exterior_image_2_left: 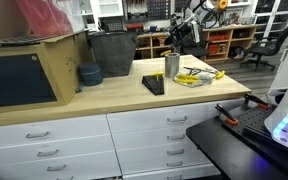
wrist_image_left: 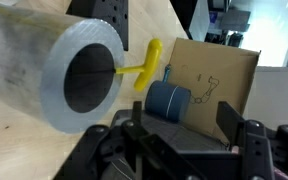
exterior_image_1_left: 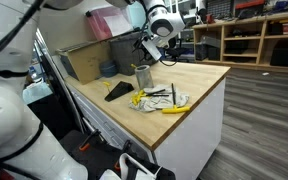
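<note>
Gripper [wrist_image_left: 184,138] hovers just by the metal cup [wrist_image_left: 54,60], jaws spread, holding nothing; a yellow-handled tool [wrist_image_left: 144,68] juts from the cup's mouth; wooden countertop [exterior_image_1_left: 199,78] beneath.

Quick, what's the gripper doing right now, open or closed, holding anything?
Gripper: open, jaws apart in the wrist view, holding nothing; metal cup close by.

I log a wooden countertop [exterior_image_2_left: 94,98] over white drawers [exterior_image_2_left: 144,135]. On it stand a cardboard box [exterior_image_2_left: 66,65], a blue canister [exterior_image_2_left: 89,74] just beside the box, and a dark bin [exterior_image_2_left: 112,52] behind the canister. A flat black object [exterior_image_2_left: 153,85] and a heap of yellow-handled tools [exterior_image_2_left: 197,77] lie nearer the far end.
</note>
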`<state>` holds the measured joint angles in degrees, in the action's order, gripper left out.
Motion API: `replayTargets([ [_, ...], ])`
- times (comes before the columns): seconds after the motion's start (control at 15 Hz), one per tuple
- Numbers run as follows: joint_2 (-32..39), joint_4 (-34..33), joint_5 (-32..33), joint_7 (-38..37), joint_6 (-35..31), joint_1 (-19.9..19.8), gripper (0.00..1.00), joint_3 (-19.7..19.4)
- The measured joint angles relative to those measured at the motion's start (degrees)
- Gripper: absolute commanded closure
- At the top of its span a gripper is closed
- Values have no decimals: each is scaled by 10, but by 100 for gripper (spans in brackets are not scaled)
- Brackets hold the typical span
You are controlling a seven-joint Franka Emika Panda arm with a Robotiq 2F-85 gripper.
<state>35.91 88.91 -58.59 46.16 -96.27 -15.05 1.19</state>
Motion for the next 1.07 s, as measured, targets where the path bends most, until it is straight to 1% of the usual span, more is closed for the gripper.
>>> replayTargets([
  [0.2,0,-7,2,2,6,0,0,-1],
  [0.4,-4,-19,39,-8,9,8,0,-8],
  [0.73,-40,-48,160,-88,6,46,0,-13],
  [1.07,-95,-81,320,-179,7,103,0,-1],
])
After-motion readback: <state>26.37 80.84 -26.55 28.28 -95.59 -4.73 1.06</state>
